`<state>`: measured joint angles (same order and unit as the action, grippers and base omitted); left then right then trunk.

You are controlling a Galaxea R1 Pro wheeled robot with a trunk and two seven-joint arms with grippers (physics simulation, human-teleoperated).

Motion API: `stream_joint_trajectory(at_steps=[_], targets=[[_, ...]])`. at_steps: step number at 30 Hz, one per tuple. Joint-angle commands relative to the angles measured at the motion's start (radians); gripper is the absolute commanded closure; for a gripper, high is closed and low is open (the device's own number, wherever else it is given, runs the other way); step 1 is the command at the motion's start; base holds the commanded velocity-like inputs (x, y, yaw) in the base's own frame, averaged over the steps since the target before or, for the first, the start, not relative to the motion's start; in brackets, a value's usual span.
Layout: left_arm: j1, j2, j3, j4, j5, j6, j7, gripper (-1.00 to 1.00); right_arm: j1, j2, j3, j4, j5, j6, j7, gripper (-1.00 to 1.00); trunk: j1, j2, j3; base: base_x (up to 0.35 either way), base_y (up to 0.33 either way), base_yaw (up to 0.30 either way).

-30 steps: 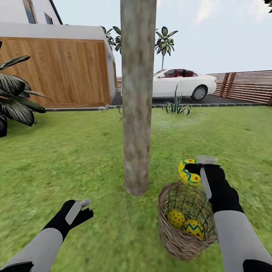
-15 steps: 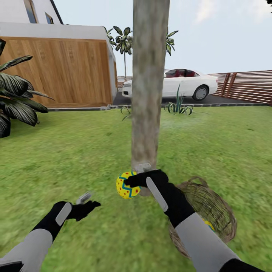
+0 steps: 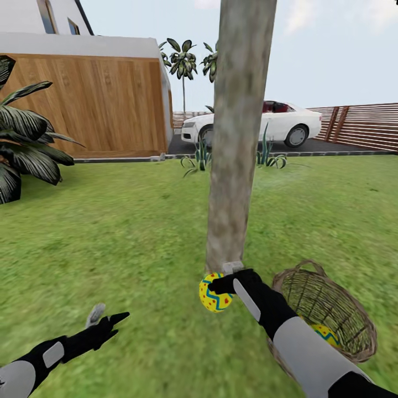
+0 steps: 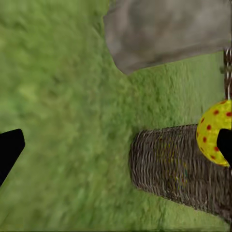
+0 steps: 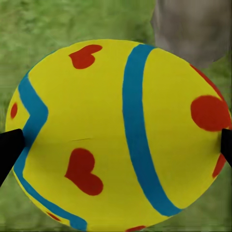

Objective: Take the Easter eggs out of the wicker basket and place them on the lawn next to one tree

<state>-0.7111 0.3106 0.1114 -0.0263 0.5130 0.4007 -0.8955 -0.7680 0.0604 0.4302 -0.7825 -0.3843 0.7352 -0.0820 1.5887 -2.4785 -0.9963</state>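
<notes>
Head view | right tool [image 3: 216, 287] grips egg [image 3: 213, 294] | tree [image 3: 232, 221] base just beyond tool, lawn [image 3: 138, 232] below | left tool [image 3: 105, 320] open, farther

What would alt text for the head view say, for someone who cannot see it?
The robot's right gripper holds a yellow Easter egg with blue zigzag and red spots low at the foot of a grey-brown tree trunk on the lawn. A wicker basket lies just beside it with another egg inside; the left gripper hangs open, empty.

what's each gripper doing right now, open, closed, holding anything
Left gripper: open, empty.
Right gripper: closed on an Easter egg beside the tree.
</notes>
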Motion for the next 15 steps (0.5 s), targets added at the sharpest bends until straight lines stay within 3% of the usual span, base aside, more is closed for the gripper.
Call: stream_joint_trajectory(at_steps=[1, 4, 6, 8, 10, 13, 15], targets=[[0.000, -0.002, 0.008, 0.001, -0.005, 0.008, -0.012, -1.00, -0.001, 0.000, 0.003, 0.032, -0.011, -0.025, -0.009, 1.00, 0.000, 0.000, -0.001, 0.033, 0.037, 0.000], [-0.001, -0.010, -0.007, 0.002, -0.008, 0.009, -0.029, -1.00, -0.001, -0.002, 0.003, 0.123, -0.008, -0.121, -0.009, 1.00, 0.007, -0.014, -0.007, 0.010, 0.011, 0.000], [0.000, -0.014, -0.068, -0.007, -0.009, 0.017, -0.039, -1.00, 0.000, -0.003, 0.003, 0.152, -0.007, -0.140, -0.010, 1.00, 0.012, -0.022, -0.014, 0.001, 0.001, 0.000], [-0.001, -0.015, -0.089, -0.054, -0.008, 0.084, -0.083, -1.00, 0.000, -0.003, 0.002, 0.167, -0.007, -0.143, -0.010, 1.00, 0.013, -0.022, -0.022, 0.000, 0.000, 0.000], [0.000, -0.019, -0.095, -0.141, -0.009, 0.173, -0.119, -1.00, 0.000, -0.004, 0.001, 0.172, -0.007, -0.145, -0.010, 1.00, 0.014, -0.023, -0.030, 0.000, 0.000, 0.000], [0.000, -0.033, -0.098, -0.174, -0.011, 0.200, -0.131, -1.00, 0.000, -0.005, 0.001, 0.176, -0.007, -0.193, -0.010, 1.00, 0.015, -0.023, -0.041, 0.000, 0.000, 0.000], [-0.001, -0.032, -0.105, -0.179, -0.012, 0.204, -0.134, -1.00, 0.000, -0.005, 0.001, 0.201, -0.007, -0.304, -0.011, 1.00, 0.016, -0.024, -0.049, 0.000, 0.000, 0.000]])
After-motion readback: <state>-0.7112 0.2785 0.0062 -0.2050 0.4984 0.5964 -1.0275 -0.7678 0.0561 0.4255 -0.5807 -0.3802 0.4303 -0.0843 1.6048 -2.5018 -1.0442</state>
